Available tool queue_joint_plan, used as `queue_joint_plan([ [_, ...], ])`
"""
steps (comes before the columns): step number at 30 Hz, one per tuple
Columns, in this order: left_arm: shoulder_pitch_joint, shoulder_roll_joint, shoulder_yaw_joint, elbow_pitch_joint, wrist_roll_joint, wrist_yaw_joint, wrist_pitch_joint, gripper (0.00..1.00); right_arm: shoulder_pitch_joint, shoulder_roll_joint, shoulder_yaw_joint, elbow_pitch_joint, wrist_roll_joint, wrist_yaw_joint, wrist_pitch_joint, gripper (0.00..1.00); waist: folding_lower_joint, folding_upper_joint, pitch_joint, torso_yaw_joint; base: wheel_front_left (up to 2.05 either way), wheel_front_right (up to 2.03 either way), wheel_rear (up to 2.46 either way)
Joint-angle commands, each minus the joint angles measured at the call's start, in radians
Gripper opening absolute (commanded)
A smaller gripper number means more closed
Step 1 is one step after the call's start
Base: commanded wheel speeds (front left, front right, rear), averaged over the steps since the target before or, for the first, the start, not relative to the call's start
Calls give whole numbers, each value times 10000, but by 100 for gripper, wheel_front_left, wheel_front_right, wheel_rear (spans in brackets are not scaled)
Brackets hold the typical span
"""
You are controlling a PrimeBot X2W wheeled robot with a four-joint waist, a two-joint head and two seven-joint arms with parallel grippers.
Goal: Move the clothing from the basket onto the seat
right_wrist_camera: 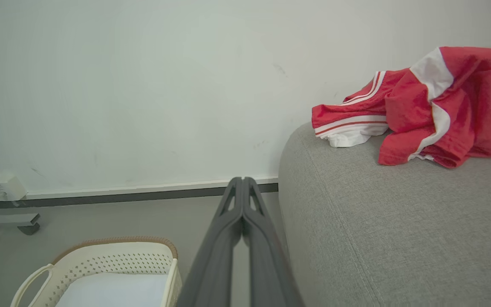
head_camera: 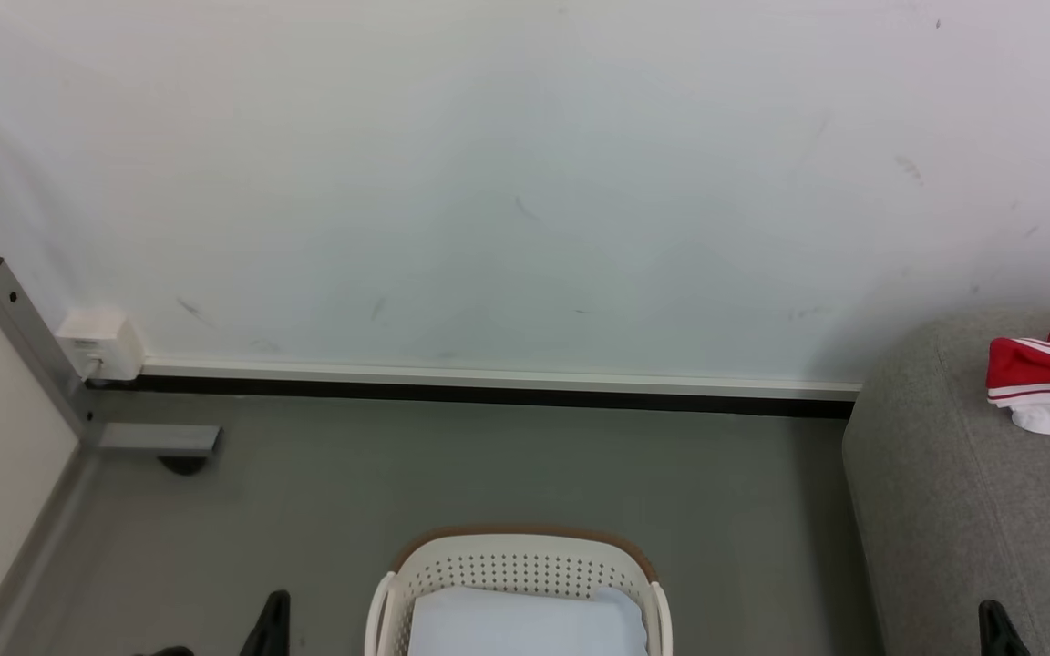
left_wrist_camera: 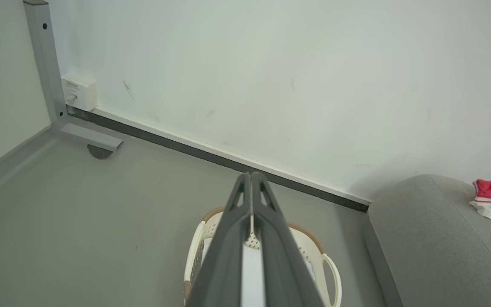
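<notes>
The red clothing with white stripes lies crumpled on the grey seat, near the wall; it also shows at the right edge as the clothing on the seat. The cream basket stands on the floor left of the seat, holding a pale blue-white flat cloth. My left gripper is shut and empty, left of the basket. My right gripper is shut and empty, hanging between the basket and the seat. Dark finger tips of the left gripper and right gripper peek in at the bottom.
A white wall with a dark skirting strip runs behind. A grey metal frame leg with a foot and a white wall box stand at the far left. Grey floor lies between wall and basket.
</notes>
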Motion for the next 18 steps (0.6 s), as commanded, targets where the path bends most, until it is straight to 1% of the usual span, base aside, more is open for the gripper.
queue_joint_plan([
  [1,-271,32,72,-192,-362,-28,61,0,-332,-85,-11,-136,377,-2,49,0,0,-1,4,-4,0,0,0],
  [18,-508,6,333,-416,-3118,-66,767,0,-777,-113,67,-113,3464,-5,745,0,0,-1,91,-36,0,0,0],
])
